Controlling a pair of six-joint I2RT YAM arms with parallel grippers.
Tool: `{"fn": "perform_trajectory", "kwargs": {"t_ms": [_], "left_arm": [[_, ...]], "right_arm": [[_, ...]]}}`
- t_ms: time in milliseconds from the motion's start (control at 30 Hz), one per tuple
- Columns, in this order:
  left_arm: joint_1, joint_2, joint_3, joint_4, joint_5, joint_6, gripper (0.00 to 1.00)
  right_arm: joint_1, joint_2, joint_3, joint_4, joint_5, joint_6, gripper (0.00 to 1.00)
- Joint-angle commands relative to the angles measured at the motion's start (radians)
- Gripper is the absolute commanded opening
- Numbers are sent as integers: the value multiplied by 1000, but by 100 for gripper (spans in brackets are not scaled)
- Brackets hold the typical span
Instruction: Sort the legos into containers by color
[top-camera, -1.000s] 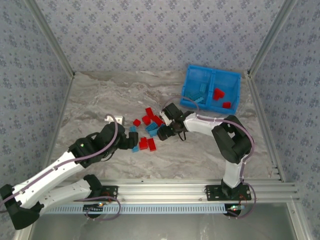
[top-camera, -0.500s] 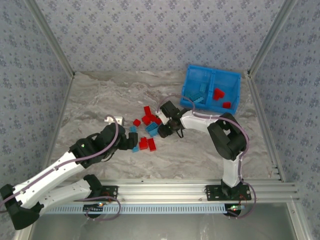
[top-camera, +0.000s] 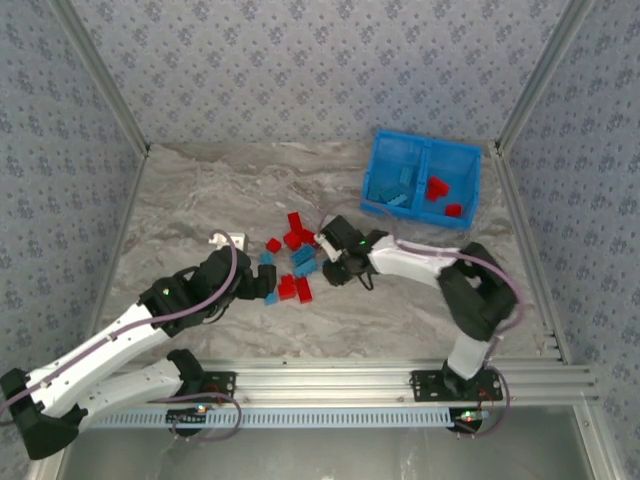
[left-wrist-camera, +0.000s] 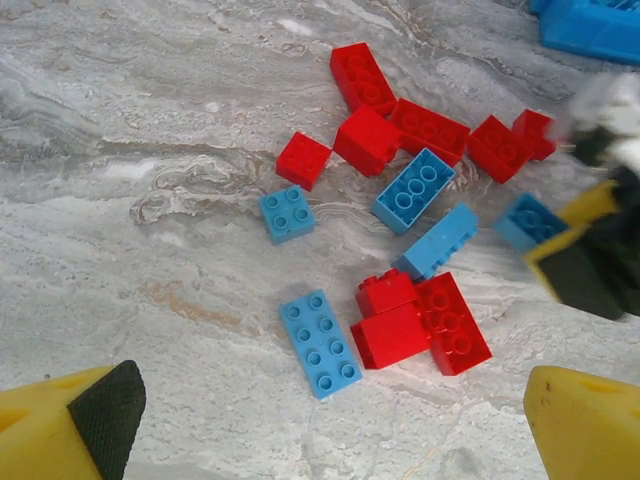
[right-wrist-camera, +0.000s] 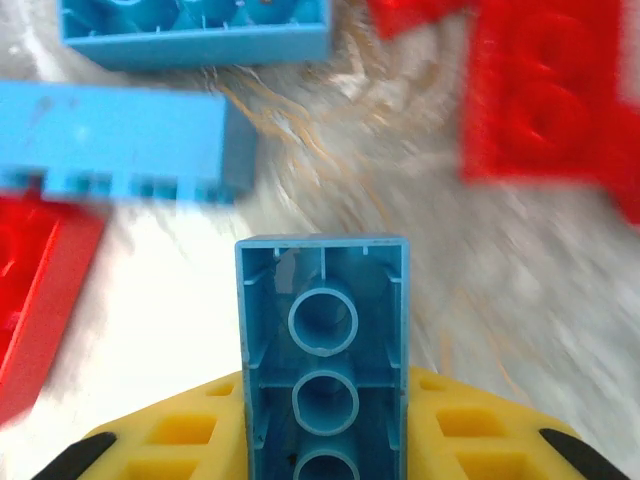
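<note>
RIGHT: right gripper (right-wrist-camera: 322, 445) is pinching a light blue brick (right-wrist-camera: 322, 340) by one end, hollow underside facing the wrist | LEFT: left gripper (left-wrist-camera: 330, 420) is hanging wide over the loose bricks (left-wrist-camera: 410, 190) | BIN: blue bin (top-camera: 428, 143) is sitting well beyond the right fingers | RISK: such an end grip may be letting the brick pivot out in transit.

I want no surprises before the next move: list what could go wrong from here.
1. The right gripper seems to pinch the light blue brick by one end; it may twist or slip on the way to the bin.
2. The open left gripper hovers at the same pile of loose bricks; the arms could bump.
3. The bin's right compartment holds red bricks; a blue one dropped there would be missorted.
</note>
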Motion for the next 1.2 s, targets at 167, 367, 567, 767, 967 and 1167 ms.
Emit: {"fn": "perform_trajectory", "kwargs": {"t_ms": [167,367,567,767,967,1167], "left_arm": [[-2,16,-13,186,177,94,99],[-3,58,2,159,190,74,99],[-4,38,-15,85,170,3,99],[-5,1,-35,58,161,-18,99],[-4,-9,-25,49,153,-13,99],[-4,-24,-35,57,125,-15,99]], "right_arm": [[-204,-293,34,32,151,156,29],[-405,-27,334,-25,183,168,28],[-504,279,618,-115,179,213,28],[-533,493,855,-211,144,220,41],[-528,523,992,-310,152,215,51],[-491,279,751,-197,115,232,51]]}}
